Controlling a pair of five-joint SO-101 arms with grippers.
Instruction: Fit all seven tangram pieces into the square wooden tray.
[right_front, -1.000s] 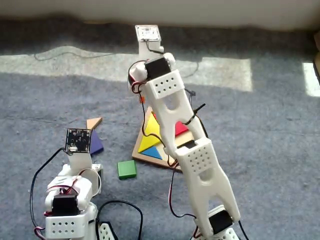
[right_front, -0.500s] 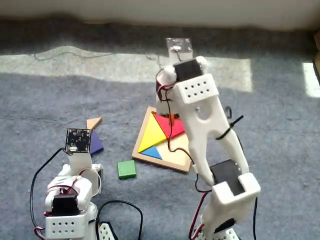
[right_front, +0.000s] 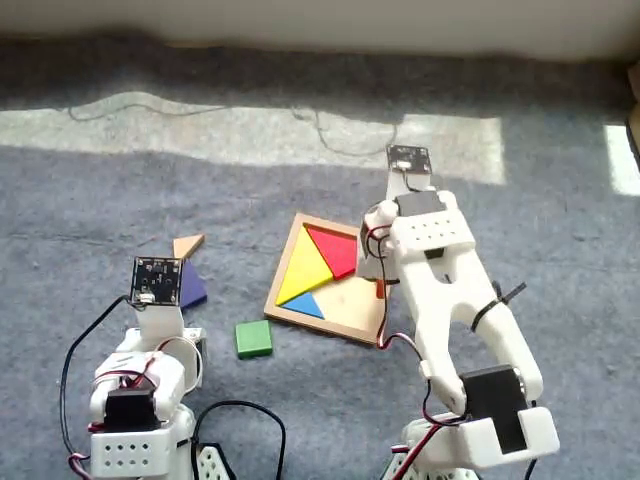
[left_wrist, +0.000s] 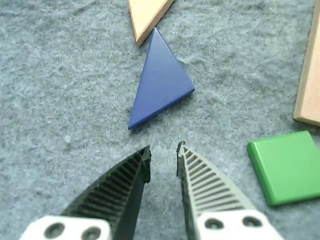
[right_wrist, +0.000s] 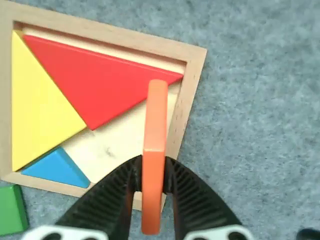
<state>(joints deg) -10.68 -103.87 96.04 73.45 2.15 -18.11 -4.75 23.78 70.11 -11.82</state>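
The square wooden tray (right_front: 372, 327) lies mid-table holding a yellow triangle (right_front: 297, 273), a red triangle (right_front: 335, 250) and a small light-blue triangle (right_front: 304, 304). My right gripper (right_wrist: 152, 172) is shut on an orange piece (right_wrist: 155, 135), held on edge above the tray's right rim (right_wrist: 195, 55); the same orange piece (right_front: 381, 289) shows at that rim from above. My left gripper (left_wrist: 162, 156) stands slightly open and empty just short of the dark blue triangle (left_wrist: 160, 82). A tan triangle (left_wrist: 147, 15) lies beyond it, and a green square (left_wrist: 287, 165) lies to the side.
Grey carpet covers the whole surface. The green square (right_front: 253, 338) sits just left of the tray's near corner, the dark blue triangle (right_front: 192, 286) and tan triangle (right_front: 187, 244) farther left. A thin cable (right_front: 340, 150) trails across the sunlit strip at the back.
The right arm has swung from the tray's far left side across to its right rim and drawn back, carrying the orange piece. The left arm has not moved.
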